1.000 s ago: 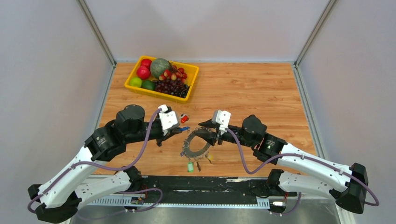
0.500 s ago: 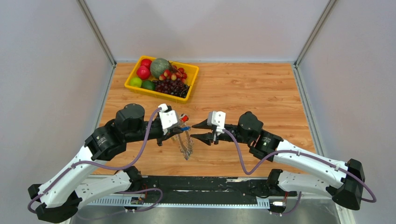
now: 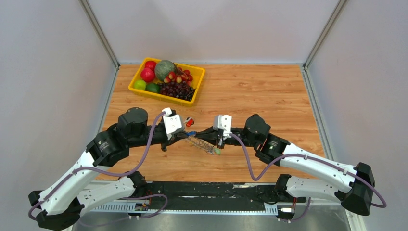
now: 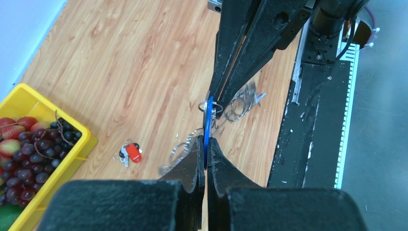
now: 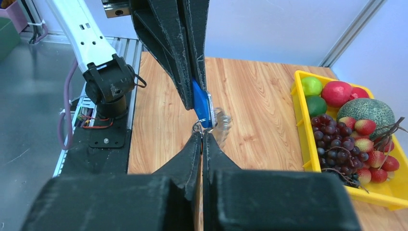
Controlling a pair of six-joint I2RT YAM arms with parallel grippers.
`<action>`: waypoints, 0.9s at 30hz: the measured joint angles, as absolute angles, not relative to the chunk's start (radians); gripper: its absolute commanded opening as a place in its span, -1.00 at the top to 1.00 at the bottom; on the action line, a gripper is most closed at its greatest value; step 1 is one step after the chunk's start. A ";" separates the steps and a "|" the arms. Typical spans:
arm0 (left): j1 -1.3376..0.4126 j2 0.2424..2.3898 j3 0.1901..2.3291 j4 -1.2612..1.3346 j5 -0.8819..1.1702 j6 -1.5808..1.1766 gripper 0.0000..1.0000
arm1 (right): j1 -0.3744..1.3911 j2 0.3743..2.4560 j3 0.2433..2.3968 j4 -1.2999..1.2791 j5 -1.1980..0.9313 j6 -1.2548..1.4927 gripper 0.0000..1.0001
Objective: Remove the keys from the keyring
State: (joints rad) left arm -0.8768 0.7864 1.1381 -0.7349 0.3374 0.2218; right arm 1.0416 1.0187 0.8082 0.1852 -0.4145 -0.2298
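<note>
My left gripper [image 3: 184,136] is shut on the head of a blue key [image 4: 207,126], held edge-on above the table. My right gripper [image 3: 208,132] meets it tip to tip and is shut on the small ring [image 5: 198,127] at that key's end. The blue key also shows in the right wrist view [image 5: 202,105]. The floppy silvery keyring [image 3: 203,144] hangs blurred below both grippers, with a green key [image 3: 218,151] at its low end. In the wrist views the keyring [image 4: 239,102] [image 5: 222,123] is a blur. A red key [image 3: 190,121] [image 4: 133,152] lies loose on the table.
A yellow fruit tray [image 3: 136,80] [image 4: 30,103] [image 5: 300,120] with grapes, apples and a melon stands at the back left. The black base rail [image 4: 317,120] runs along the table's near edge below the grippers.
The keyring hung in the air a second ago. The left gripper holds it by the blue key; the right gripper, open half a second ago, has shut on the key's small ring. The loop swings.
</note>
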 measured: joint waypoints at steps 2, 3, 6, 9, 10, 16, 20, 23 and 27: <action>-0.877 0.784 1.138 -0.736 0.338 0.222 1.00 | 1.041 1.021 0.808 0.186 -0.419 -0.227 1.00; -0.877 0.784 1.138 -0.736 0.337 0.222 1.00 | 1.041 1.021 0.808 0.186 -0.420 -0.227 1.00; -0.877 0.780 1.138 -0.736 0.335 0.222 1.00 | 1.041 1.021 0.808 0.189 -0.417 -0.226 1.00; -0.877 0.776 1.140 -0.736 0.331 0.222 1.00 | 1.041 1.018 0.808 0.194 -0.392 -0.218 1.00; -0.877 0.774 1.140 -0.736 0.331 0.222 1.00 | 1.041 1.014 0.807 0.197 -0.379 -0.213 1.00; -0.877 0.770 1.142 -0.723 0.328 0.221 1.00 | 1.041 0.944 0.720 0.307 -0.311 -0.129 1.00; -0.877 0.770 1.142 -0.705 0.334 0.213 1.00 | 1.041 0.905 0.637 0.467 -0.274 -0.025 1.00; -0.877 0.770 1.140 -0.683 0.342 0.205 1.00 | 1.041 0.902 0.595 0.579 -0.247 0.051 1.00; -0.877 0.768 1.134 -0.654 0.356 0.194 1.00 | 1.041 0.918 0.571 0.693 -0.215 0.124 1.00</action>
State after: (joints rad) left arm -0.8768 0.7681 1.1336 -0.6544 0.3557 0.1940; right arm 1.0412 0.9184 0.5709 0.6930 -0.2146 0.1238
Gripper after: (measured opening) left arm 0.007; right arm 0.005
